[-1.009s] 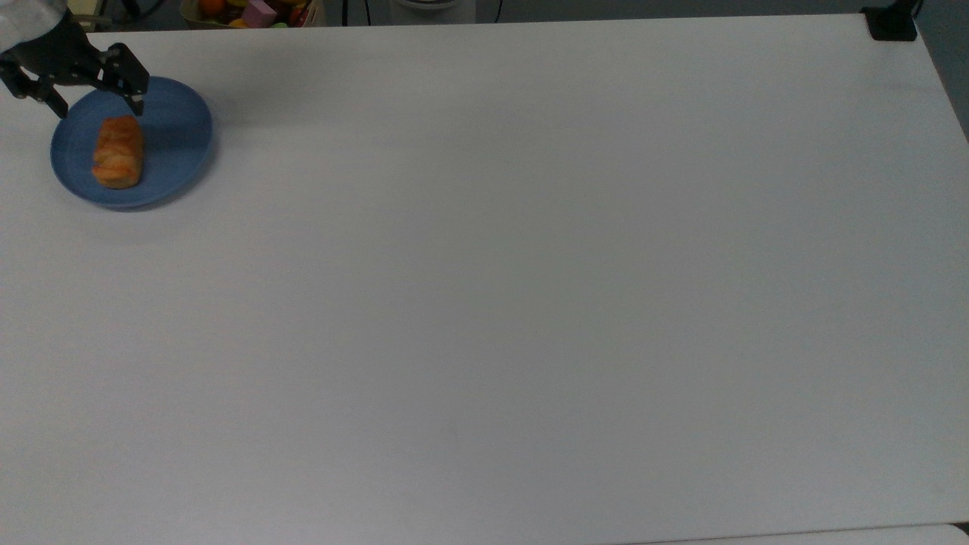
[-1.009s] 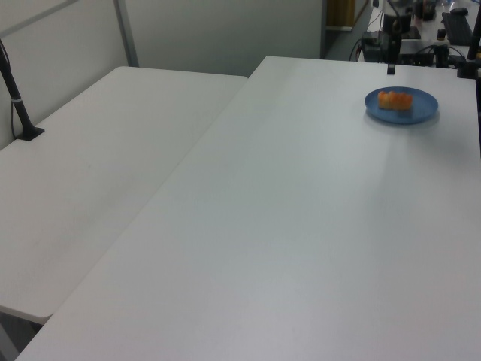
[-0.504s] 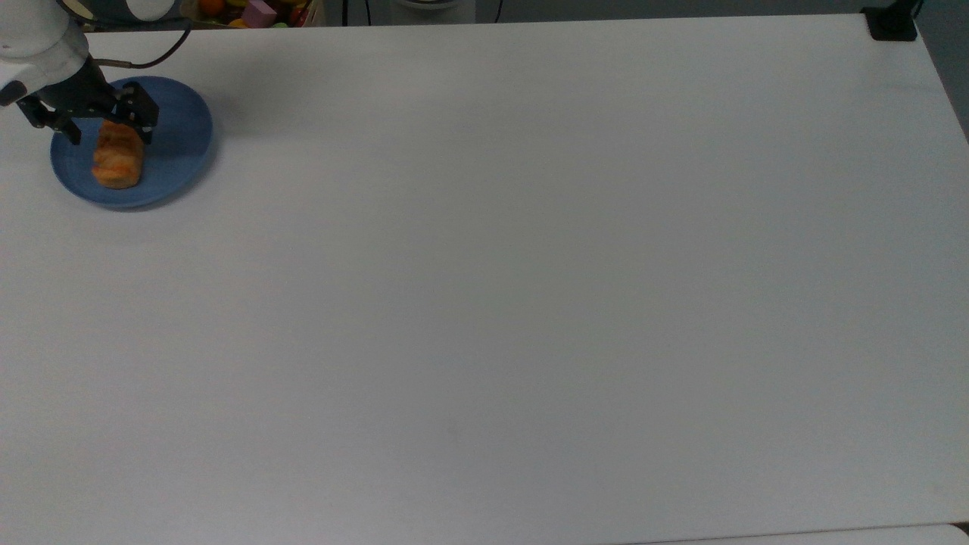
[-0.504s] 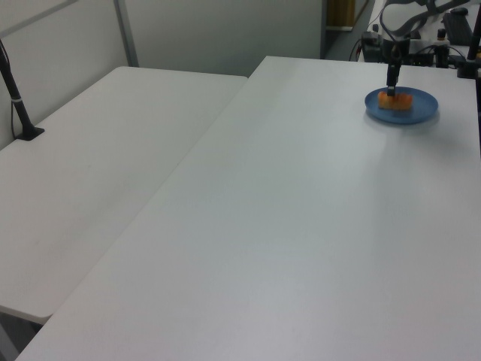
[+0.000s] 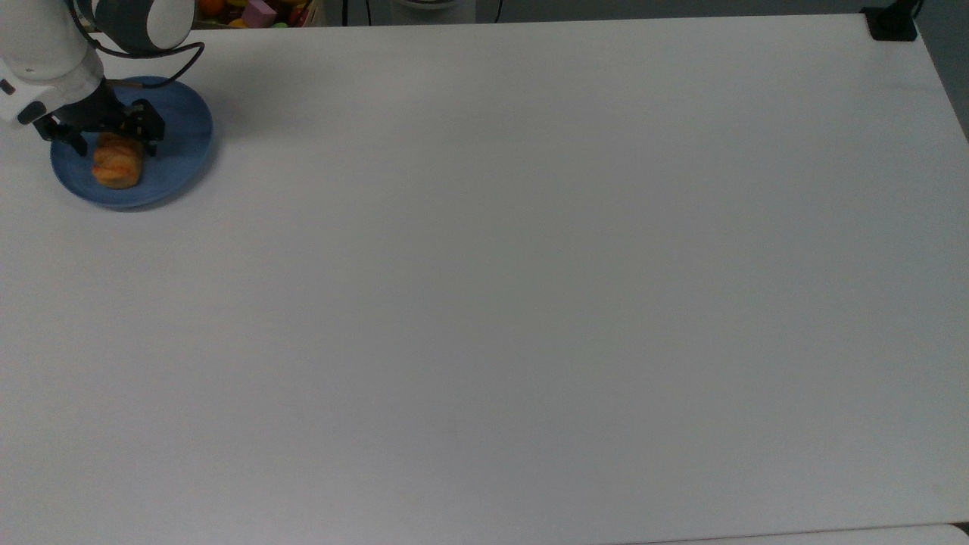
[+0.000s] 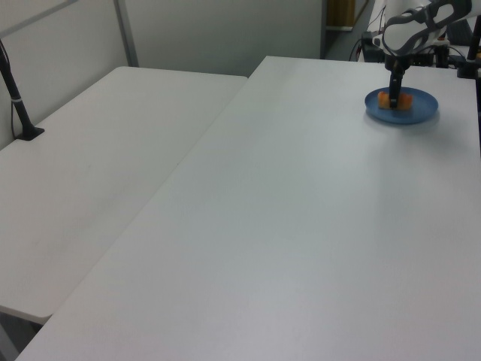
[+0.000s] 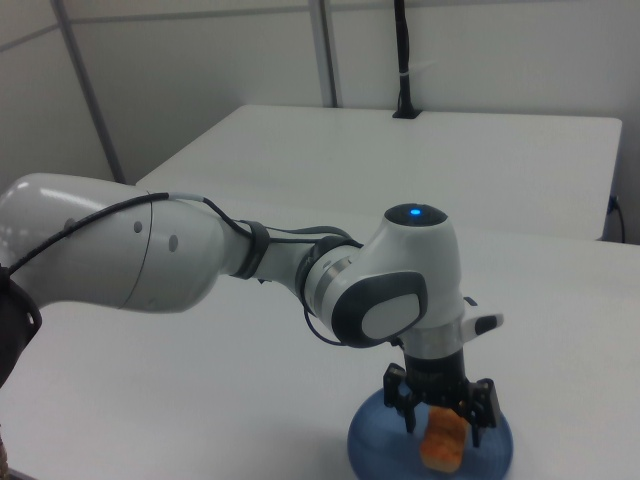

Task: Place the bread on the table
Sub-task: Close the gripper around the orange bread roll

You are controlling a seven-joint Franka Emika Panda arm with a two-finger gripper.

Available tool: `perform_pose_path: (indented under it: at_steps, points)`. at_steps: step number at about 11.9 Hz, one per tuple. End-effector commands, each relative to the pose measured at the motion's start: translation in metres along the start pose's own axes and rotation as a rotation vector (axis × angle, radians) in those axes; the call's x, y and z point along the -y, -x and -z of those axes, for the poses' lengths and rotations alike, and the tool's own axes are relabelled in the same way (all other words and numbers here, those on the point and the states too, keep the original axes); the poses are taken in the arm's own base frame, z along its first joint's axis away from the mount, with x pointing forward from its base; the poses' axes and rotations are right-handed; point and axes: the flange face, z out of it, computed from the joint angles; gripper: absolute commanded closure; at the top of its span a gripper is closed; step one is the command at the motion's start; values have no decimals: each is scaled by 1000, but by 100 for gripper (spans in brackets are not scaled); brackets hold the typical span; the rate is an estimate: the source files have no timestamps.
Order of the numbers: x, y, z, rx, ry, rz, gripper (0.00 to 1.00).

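Observation:
The bread (image 5: 117,166), a small golden-orange loaf, lies on a round blue plate (image 5: 182,136) at the far left of the table (image 5: 530,265) in the top view. My gripper (image 5: 112,144) is down over the loaf's far end, open, with one finger on each side of it. In the left view the gripper (image 6: 396,92) stands upright over the bread (image 6: 387,98) on the plate (image 6: 422,107). The right view has the open gripper (image 7: 443,418) straddling the bread (image 7: 445,442) on the plate (image 7: 368,440), and the white arm (image 7: 150,250) reaches in from the right view's left.
A bin of colourful items (image 5: 253,10) sits beyond the table's far edge, close to the plate. A black clamp (image 5: 892,23) holds the top view's upper right corner. A second white table (image 6: 98,158) adjoins on the left view's left, with a black post (image 6: 16,101).
The gripper has come down from above the plate's far rim onto the bread, and its open fingers now flank the loaf. The bread and plate have not moved.

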Motion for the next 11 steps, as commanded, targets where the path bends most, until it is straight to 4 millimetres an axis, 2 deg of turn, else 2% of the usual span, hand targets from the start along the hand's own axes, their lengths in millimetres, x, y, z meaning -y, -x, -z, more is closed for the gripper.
perform_pose_path:
  at_steps: [1,2,4,5,11]
  points:
    - [2,9,-7,10,26,35,27]
    - [1,10,-7,11,25,35,45]
    - [1,11,-7,14,23,34,71]
    - [1,11,-7,15,22,35,77]
    - [-4,15,-3,13,23,29,77]
